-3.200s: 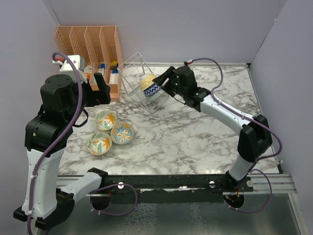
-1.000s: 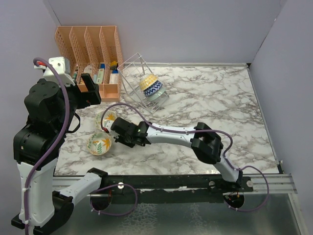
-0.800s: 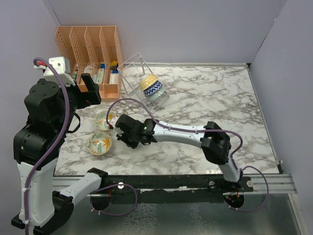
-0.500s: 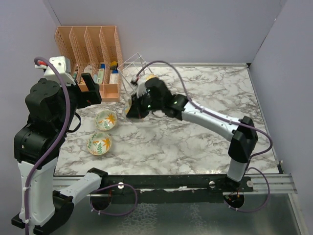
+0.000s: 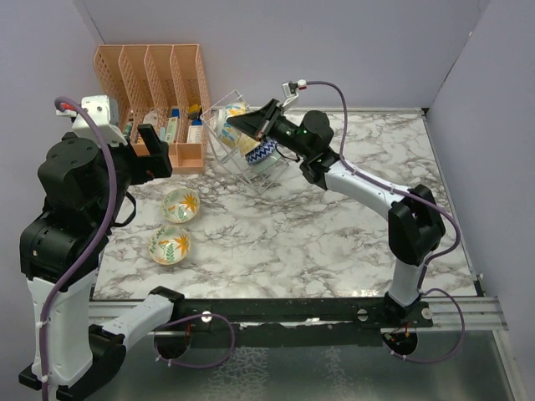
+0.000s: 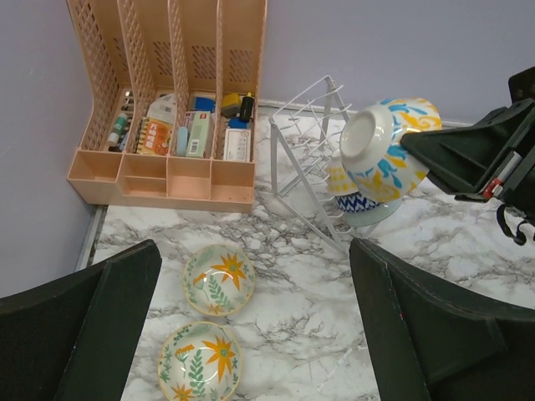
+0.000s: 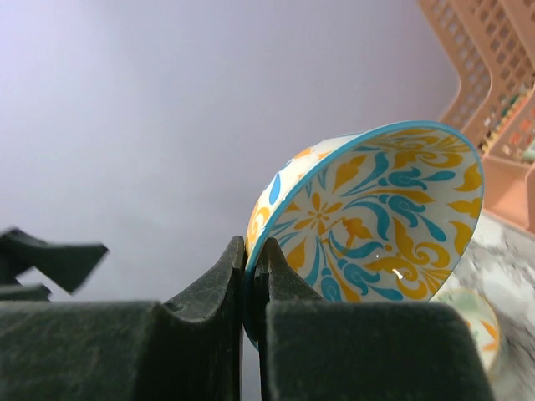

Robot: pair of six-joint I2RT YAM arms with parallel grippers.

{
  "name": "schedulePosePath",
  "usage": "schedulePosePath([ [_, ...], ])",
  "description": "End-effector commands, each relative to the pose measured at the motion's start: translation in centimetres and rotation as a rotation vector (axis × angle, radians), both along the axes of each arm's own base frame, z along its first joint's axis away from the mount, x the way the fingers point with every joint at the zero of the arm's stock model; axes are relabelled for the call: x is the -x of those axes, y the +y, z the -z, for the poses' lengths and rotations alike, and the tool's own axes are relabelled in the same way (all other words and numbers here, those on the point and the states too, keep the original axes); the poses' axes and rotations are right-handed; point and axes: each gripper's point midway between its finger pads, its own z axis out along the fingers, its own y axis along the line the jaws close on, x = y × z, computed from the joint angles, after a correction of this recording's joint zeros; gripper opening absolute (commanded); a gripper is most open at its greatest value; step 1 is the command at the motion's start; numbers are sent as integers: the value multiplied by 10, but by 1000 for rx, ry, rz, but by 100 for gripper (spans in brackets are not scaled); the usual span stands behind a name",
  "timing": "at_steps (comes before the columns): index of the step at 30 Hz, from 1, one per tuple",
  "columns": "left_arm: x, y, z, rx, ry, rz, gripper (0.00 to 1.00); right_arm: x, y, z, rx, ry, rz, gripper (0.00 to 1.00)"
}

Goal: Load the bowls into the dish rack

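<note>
Top external: 3 bowls sat near the counter (image 5: 351, 217) left edge 3.2 s ago; now only 2 counter bowls (image 5: 180, 204) remain. The held bowl (image 5: 226, 117), yellow-blue, is pinched by its rim in the right gripper (image 7: 253, 251), fingers closed on it. It hangs tilted above the dish rack (image 5: 219, 150) at the back-left corner. At least 2 racked bowls (image 5: 263, 153) are in already. Likely about to slot it. Right arm reaches far back-left, wrist level. Left gripper (image 5: 159, 152) is raised over the left edge, fingers spread, empty.
</note>
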Motion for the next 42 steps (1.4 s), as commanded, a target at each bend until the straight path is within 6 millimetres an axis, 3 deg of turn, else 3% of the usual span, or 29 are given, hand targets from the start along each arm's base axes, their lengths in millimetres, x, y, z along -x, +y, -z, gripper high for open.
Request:
schedulePosePath([
  [1,2,1,-5,-10,-12,1,99,-37,-35,-56,-338,4,219,1],
  [6,0,-2,-1,-8,-1,11,99,-76,-40,-29,-459,119,316,1],
  [14,-2,0,3,-31,13,3,99,-109,-43,-1,-535,189,410,1],
  [18,-2,1,5,-40,18,-1,99,-118,-52,16,-536,230,471,1],
  [25,-6,-1,7,-51,23,4,99,-131,-51,47,-537,279,450,1],
  [36,-8,-2,11,-63,31,4,99,-137,-51,69,-489,336,484,3],
  [42,-6,2,9,-67,28,-7,99,-142,-42,93,-430,380,475,6],
])
